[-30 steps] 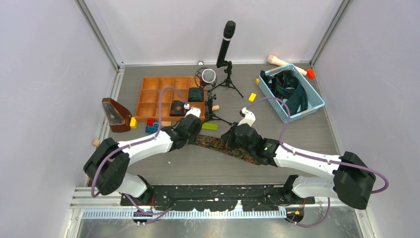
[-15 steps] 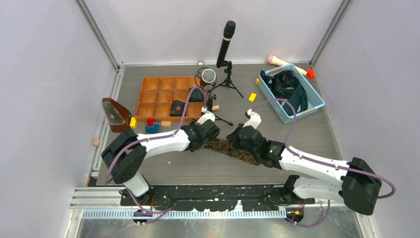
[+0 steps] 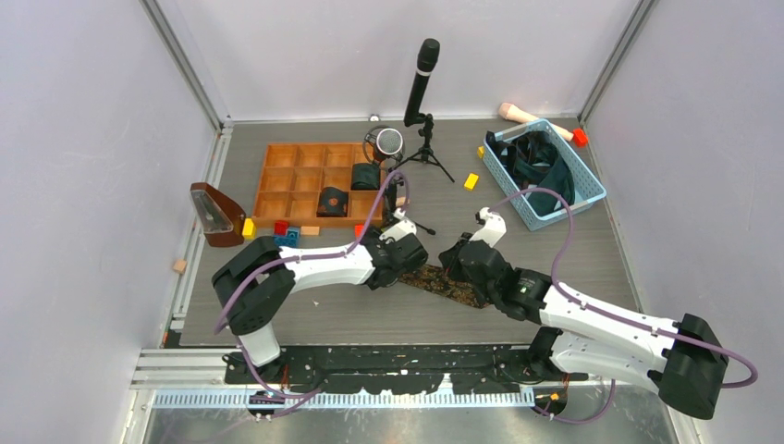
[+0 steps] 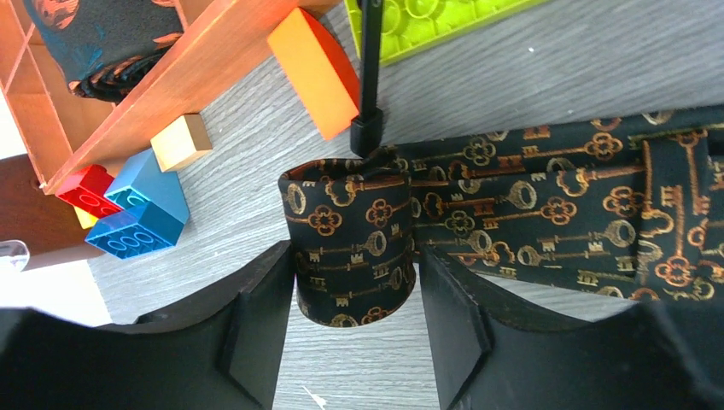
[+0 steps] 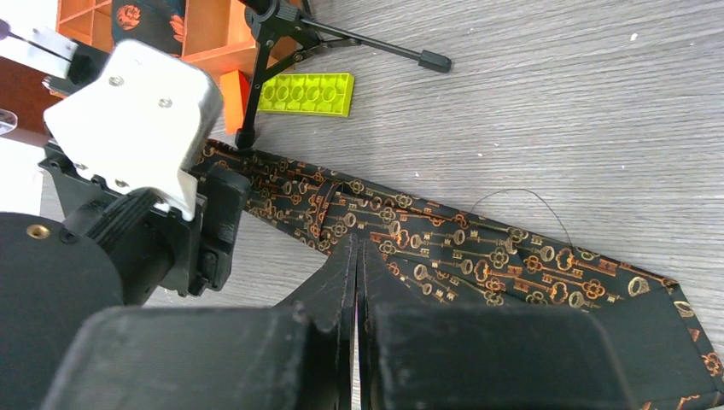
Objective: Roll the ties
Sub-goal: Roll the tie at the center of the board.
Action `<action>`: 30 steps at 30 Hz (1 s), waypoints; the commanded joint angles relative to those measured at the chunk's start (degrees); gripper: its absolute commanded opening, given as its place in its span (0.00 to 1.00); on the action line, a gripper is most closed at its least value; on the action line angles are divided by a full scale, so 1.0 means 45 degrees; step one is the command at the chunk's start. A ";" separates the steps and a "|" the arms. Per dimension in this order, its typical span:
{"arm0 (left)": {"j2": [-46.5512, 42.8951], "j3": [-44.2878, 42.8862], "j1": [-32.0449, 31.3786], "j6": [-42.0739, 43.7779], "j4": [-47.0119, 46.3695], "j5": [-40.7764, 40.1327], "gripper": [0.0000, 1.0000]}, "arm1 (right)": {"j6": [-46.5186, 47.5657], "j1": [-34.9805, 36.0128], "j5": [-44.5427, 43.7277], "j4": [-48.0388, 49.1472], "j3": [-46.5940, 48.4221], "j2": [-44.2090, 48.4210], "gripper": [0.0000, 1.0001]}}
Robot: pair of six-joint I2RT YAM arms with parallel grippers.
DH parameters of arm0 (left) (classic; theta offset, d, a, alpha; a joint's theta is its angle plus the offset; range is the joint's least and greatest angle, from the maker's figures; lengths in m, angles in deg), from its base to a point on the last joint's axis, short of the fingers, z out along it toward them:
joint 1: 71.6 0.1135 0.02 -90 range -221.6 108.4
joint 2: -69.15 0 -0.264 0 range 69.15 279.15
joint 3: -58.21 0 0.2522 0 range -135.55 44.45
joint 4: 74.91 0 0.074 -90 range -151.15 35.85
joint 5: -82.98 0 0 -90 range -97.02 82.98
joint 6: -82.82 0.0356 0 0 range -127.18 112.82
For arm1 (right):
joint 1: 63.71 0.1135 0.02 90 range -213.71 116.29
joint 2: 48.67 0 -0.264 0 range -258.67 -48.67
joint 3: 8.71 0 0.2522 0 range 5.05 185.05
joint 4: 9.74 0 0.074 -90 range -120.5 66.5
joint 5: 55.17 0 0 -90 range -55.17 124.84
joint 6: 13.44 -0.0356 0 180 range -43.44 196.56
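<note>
A black tie with gold key print [image 3: 455,286] lies flat on the grey table between the two arms. Its left end is rolled into a small coil [image 4: 350,231]. My left gripper [image 4: 352,290] sits around that coil with a finger against each side, also seen from the top [image 3: 413,265]. My right gripper [image 5: 356,249] is shut and empty, its tips held above the flat part of the tie [image 5: 478,248]. Two rolled ties [image 3: 367,176] [image 3: 331,199] sit in compartments of the wooden tray [image 3: 287,180]. More dark and teal ties [image 3: 541,162] are piled in the blue basket [image 3: 518,205].
A black microphone tripod leg [image 4: 369,128] ends right against the coil. A taller microphone stand [image 3: 418,92] is behind. A green brick plate [image 5: 309,92], an orange block [image 4: 316,73] and red and blue bricks [image 3: 282,231] lie near the tray. A brown holder [image 3: 214,215] is at the left.
My left gripper has moved to the right along the tie with the coil, so less flat tie shows. My right gripper has also shifted right, staying above the tie.
</note>
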 commanded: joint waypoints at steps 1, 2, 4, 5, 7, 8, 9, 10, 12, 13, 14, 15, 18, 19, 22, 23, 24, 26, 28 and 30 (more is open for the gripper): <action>0.0291 -0.0645 -0.0452 -0.0359 0.0618 -0.0372 0.60 | -0.0029 0.0017 -0.0785 -0.0292 0.0034 0.0400 0.04; 0.0339 -0.0694 -0.0491 -0.0391 0.0639 -0.0318 0.61 | -0.0033 0.0017 -0.0776 -0.0319 0.0044 0.0404 0.04; 0.0419 -0.0891 -0.0588 -0.0454 0.0688 -0.0217 0.62 | -0.0046 0.0017 -0.0775 -0.0356 0.0052 0.0392 0.04; 0.0443 -0.0977 -0.0638 -0.0456 0.0691 -0.0171 0.63 | -0.0064 0.0017 -0.0759 -0.0368 0.0053 0.0389 0.04; 0.0492 -0.1150 -0.0747 -0.0456 0.0730 -0.0110 0.63 | -0.0106 0.0017 -0.0734 -0.0379 0.0039 0.0385 0.04; 0.0518 -0.1231 -0.0775 -0.0456 0.0760 -0.0109 0.64 | -0.0123 0.0017 -0.0731 -0.0380 0.0021 0.0387 0.04; 0.0533 -0.1314 -0.0827 -0.0471 0.0786 -0.0087 0.64 | -0.0129 0.0017 -0.0729 -0.0380 0.0018 0.0402 0.04; 0.0569 -0.1388 -0.0868 -0.0485 0.0823 -0.0043 0.64 | -0.0128 0.0017 -0.0728 -0.0395 -0.0009 0.0421 0.04; 0.0615 -0.1493 -0.0932 -0.0556 0.0855 0.0057 0.64 | -0.0134 0.0017 -0.0755 -0.0441 -0.0037 0.0458 0.04; 0.0643 -0.1530 -0.0966 -0.0586 0.0869 0.0149 0.64 | -0.0134 0.0017 -0.0764 -0.0449 -0.0050 0.0472 0.04; 0.0693 -0.1569 -0.0990 -0.0624 0.0863 0.0241 0.64 | -0.0135 0.0017 -0.0805 -0.0454 -0.0060 0.0497 0.04; 0.0716 -0.1625 -0.1030 -0.0663 0.0875 0.0333 0.64 | -0.0135 0.0017 -0.0805 -0.0467 -0.0072 0.0510 0.04; 0.0833 -0.1801 -0.1139 -0.0837 0.0937 0.0508 0.63 | -0.0154 0.0019 -0.0815 -0.0459 -0.0100 0.0500 0.04; 0.0856 -0.1859 -0.1163 -0.0895 0.0993 0.0569 0.63 | -0.0169 0.0008 -0.0820 -0.0459 -0.0091 0.0483 0.04; 0.0887 -0.2002 -0.1244 -0.1010 0.0979 0.0768 0.61 | -0.0174 0.0017 -0.0756 -0.0429 -0.0112 0.0397 0.04; 0.0889 -0.2029 -0.1262 -0.1021 0.0943 0.0855 0.61 | -0.0174 0.0027 -0.0742 -0.0397 -0.0117 0.0382 0.04; 0.0890 -0.2061 -0.1256 -0.1037 0.0914 0.0957 0.60 | -0.0174 0.0012 -0.0731 -0.0389 -0.0121 0.0347 0.04; 0.0906 -0.2074 -0.1276 -0.1080 0.0830 0.1125 0.59 | -0.0169 0.0016 -0.0711 -0.0367 -0.0122 0.0295 0.04; 0.0907 -0.2074 -0.1263 -0.1100 0.0701 0.1283 0.58 | -0.0164 0.0017 -0.0687 -0.0352 -0.0122 0.0274 0.04; 0.0909 -0.2050 -0.1261 -0.1120 0.0595 0.1357 0.55 | -0.0168 0.0016 -0.0659 -0.0350 -0.0122 0.0271 0.04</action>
